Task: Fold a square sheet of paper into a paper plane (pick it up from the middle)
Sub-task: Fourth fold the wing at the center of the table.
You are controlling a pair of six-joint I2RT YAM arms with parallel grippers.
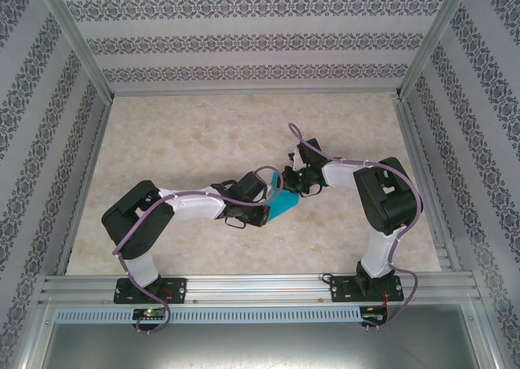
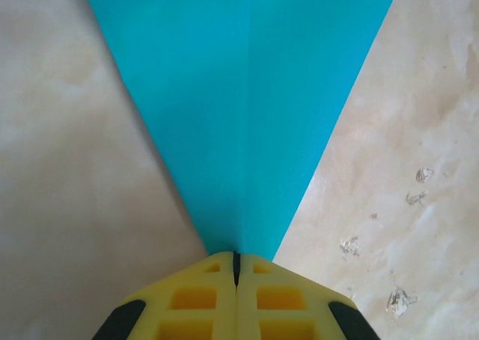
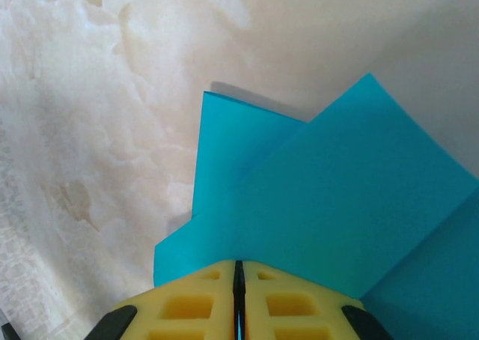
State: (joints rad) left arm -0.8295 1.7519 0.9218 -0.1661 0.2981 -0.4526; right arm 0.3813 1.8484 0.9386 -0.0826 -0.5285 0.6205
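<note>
1. In the overhead shot the sheet of paper (image 1: 284,203) sits pretty much dead centre of the marbled bench (image 1: 187,141). It's a small teal-blue patch squeezed between the tips of the two arms.
2. Left gripper (image 2: 236,259): its yellow pads are clamped tight on the pointed end of the sheet. In its wrist view the paper fans out from the pads as a wide wedge toward the top of the frame. A straight crease runs up the middle.
3. Right gripper (image 3: 238,266): open just a crack, pads slightly apart at the paper's near edge at the bottom of its frame.
4. From that side the sheet is clearly folded, with flat layers overlapping. One sharp corner pokes up right of centre. A squarer flap stands left of it and throws a thin shadow on the bench.
5. The colour is a plain, even teal with crisp edges.
6. A few shiny flecks (image 2: 349,246) lie on the bench at lower right of the left wrist view, apart from the paper.
</note>
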